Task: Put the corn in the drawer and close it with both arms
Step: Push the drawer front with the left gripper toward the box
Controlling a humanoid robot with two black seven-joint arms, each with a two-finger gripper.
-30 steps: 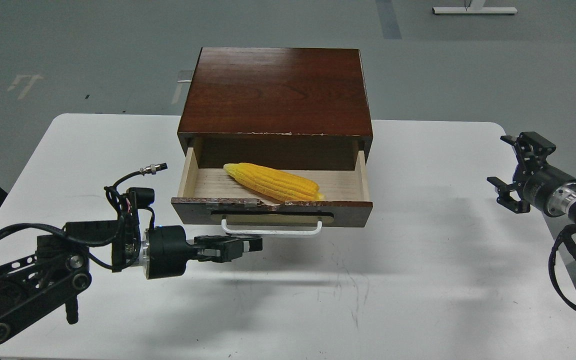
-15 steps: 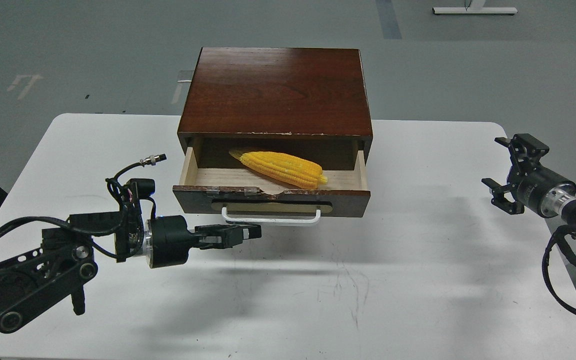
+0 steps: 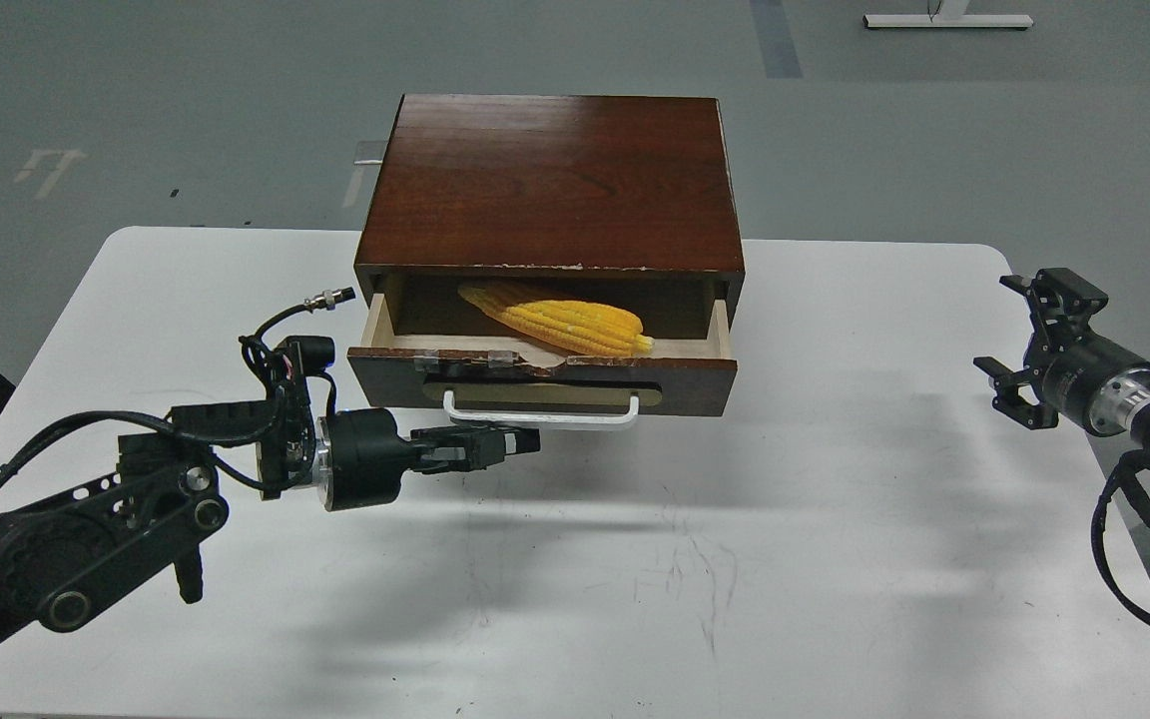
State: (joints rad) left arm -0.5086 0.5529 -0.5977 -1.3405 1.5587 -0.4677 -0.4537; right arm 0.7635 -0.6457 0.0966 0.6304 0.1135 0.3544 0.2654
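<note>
Though its two black fingers look drawn together on nothing, the left tool (image 3: 520, 441) sits low in the middle-left of the frame, just below the left end of the white bar handle (image 3: 539, 410); above and beyond it stands the partly open, pale-wood drawer with dark chipped front (image 3: 695, 384); the yellow bumpy corn cob (image 3: 565, 320) lies inside, long axis nearly across the frame; the right tool (image 3: 1029, 345), fingers spread and empty, hangs well apart at the right edge over the white desk (image 3: 835, 559); the left arm is nearer for pushing.
</note>
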